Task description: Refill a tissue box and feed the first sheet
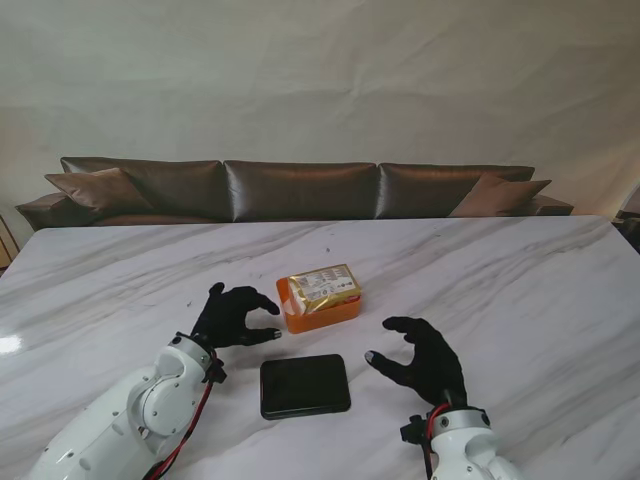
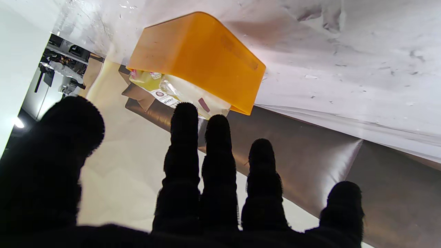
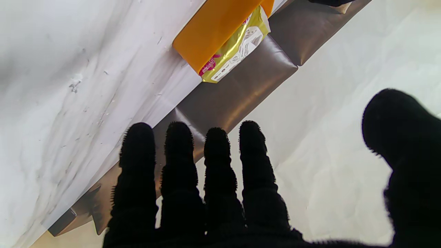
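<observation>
An orange box (image 1: 320, 310) is seen near the middle of the table (image 1: 520, 290), well in from every edge, with a yellow wrapped tissue pack (image 1: 321, 285) seated in its open top and standing a little proud of the rim. The long axis of box and pack is laid roughly across the robot's front, left to right, slightly skewed. A dark lid (image 1: 305, 385) is lying flat, nearer to the robot than the box and apart from it. The left hand (image 1: 232, 316) is held just beside the box's left end, fingers spread and curled, nothing gripped; in its wrist view the box (image 2: 196, 58) fills the space just past the fingertips (image 2: 184, 113). The right hand (image 1: 425, 358) is likewise spread and empty, but is set off to the right and nearer the robot, clearly apart from the box (image 3: 213, 31). The left hand is judged the closer one, so the box's short left end would be met first.
</observation>
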`<action>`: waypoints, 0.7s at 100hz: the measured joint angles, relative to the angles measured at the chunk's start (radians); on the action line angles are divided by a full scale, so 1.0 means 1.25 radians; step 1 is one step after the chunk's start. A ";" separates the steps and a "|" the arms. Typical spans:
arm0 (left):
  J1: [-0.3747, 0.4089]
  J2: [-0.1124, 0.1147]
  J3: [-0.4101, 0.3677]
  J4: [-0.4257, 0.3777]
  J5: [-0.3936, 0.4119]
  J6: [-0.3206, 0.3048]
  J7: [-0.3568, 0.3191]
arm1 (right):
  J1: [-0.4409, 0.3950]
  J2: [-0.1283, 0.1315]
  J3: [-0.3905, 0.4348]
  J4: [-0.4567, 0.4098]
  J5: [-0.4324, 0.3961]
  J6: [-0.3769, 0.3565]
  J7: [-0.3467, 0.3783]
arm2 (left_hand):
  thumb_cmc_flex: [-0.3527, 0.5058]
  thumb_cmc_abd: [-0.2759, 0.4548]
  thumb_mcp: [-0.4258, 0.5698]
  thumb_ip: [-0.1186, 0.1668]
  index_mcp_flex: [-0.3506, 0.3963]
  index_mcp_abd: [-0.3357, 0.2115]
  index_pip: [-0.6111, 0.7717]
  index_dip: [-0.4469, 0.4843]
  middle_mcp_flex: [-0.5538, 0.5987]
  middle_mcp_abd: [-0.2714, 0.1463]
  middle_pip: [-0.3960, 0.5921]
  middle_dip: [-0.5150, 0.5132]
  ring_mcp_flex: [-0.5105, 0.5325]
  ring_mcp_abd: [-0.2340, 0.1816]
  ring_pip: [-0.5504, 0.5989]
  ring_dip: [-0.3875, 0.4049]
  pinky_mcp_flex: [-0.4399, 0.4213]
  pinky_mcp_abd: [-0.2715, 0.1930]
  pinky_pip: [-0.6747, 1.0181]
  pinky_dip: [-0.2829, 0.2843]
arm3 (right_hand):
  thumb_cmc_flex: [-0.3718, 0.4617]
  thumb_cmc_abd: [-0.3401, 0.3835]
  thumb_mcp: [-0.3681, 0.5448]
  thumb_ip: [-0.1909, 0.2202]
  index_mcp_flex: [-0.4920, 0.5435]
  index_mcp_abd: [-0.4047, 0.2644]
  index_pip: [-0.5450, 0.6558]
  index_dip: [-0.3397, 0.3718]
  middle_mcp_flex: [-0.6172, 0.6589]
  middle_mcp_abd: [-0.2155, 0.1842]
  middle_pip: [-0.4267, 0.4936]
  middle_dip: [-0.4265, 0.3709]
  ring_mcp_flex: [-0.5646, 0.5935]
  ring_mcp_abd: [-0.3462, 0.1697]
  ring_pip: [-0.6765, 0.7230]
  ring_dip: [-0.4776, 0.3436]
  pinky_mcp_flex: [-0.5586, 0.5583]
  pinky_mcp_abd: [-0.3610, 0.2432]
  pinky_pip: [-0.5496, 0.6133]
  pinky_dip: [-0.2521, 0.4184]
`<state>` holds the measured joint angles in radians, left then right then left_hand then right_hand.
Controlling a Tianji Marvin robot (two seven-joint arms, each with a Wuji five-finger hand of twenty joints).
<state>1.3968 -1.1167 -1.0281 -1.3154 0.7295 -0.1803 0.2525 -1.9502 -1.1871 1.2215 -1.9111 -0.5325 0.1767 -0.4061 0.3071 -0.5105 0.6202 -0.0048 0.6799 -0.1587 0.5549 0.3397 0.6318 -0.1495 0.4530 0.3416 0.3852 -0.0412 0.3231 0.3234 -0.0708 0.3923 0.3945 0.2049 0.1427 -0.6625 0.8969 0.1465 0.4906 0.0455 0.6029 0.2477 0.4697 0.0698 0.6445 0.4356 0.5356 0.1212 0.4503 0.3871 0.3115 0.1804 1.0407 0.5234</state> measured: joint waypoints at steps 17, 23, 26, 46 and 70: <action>-0.038 -0.005 0.032 0.044 0.012 -0.013 0.029 | 0.006 -0.003 -0.004 0.009 0.003 0.000 -0.002 | -0.009 0.000 -0.002 0.000 0.021 0.000 0.011 0.001 0.027 0.005 0.004 0.003 0.018 0.000 0.013 0.000 0.000 0.000 0.000 0.000 | 0.000 0.000 0.000 0.000 0.000 0.000 0.000 0.007 0.000 0.000 0.000 0.000 0.002 0.000 0.000 0.000 0.000 0.000 0.000 0.000; -0.049 -0.007 0.040 0.056 0.009 -0.018 0.031 | 0.009 -0.003 -0.005 0.011 0.005 0.000 -0.002 | -0.009 0.000 -0.002 0.000 0.021 0.000 0.012 0.005 0.027 0.005 0.005 0.003 0.023 0.000 0.013 0.000 0.000 0.000 0.000 0.000 | 0.001 0.000 0.000 0.000 0.000 0.000 0.000 0.008 0.000 0.000 0.000 0.000 0.002 0.000 0.000 0.000 0.000 0.000 0.000 0.000; -0.055 -0.008 0.045 0.062 0.008 -0.021 0.032 | 0.010 -0.004 -0.005 0.011 0.006 0.001 -0.003 | -0.009 0.000 -0.002 0.000 0.021 0.000 0.012 0.008 0.027 0.006 0.005 0.003 0.023 0.000 0.013 0.000 0.000 0.000 0.000 0.000 | 0.003 0.000 0.000 0.000 0.000 0.000 0.000 0.008 0.000 0.000 0.000 0.000 0.002 0.000 0.000 0.000 0.000 0.000 0.000 0.000; -0.104 -0.015 0.090 0.120 0.006 -0.037 0.055 | 0.014 -0.005 -0.005 0.017 0.010 0.001 -0.004 | -0.009 0.000 -0.002 0.000 0.026 0.000 0.019 0.010 0.028 0.007 0.007 0.005 0.023 0.000 0.013 0.000 0.000 0.000 0.000 0.000 | 0.003 0.000 0.000 0.000 0.000 0.000 0.000 0.010 0.000 0.000 0.000 0.005 0.002 0.000 0.000 0.000 0.000 0.000 0.000 0.000; -0.154 -0.023 0.133 0.177 0.007 -0.052 0.082 | 0.015 -0.005 -0.003 0.023 0.014 0.003 -0.004 | -0.009 0.000 -0.002 -0.001 0.027 0.000 0.020 0.010 0.029 0.007 0.008 0.005 0.023 0.000 0.014 -0.001 0.000 0.000 0.000 0.000 | 0.003 0.000 0.000 0.000 0.000 0.000 0.000 0.016 0.000 0.000 0.000 0.005 0.002 -0.001 0.000 0.000 0.000 0.000 0.000 0.000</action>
<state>1.2042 -1.1455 -0.8615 -1.0936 0.7382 -0.2451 0.3546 -1.9317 -1.1939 1.2178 -1.8829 -0.5146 0.1802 -0.4106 0.2955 -0.5105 0.6171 -0.0064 0.7135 -0.1587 0.5797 0.3518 0.6677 -0.1414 0.4627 0.3480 0.4144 -0.0412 0.3399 0.3218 -0.0708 0.3923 0.3941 0.2045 0.1471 -0.6625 0.8969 0.1465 0.4907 0.0454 0.6029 0.2680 0.4700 0.0696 0.6445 0.4421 0.5379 0.1204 0.4503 0.3871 0.3115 0.1804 1.0407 0.5234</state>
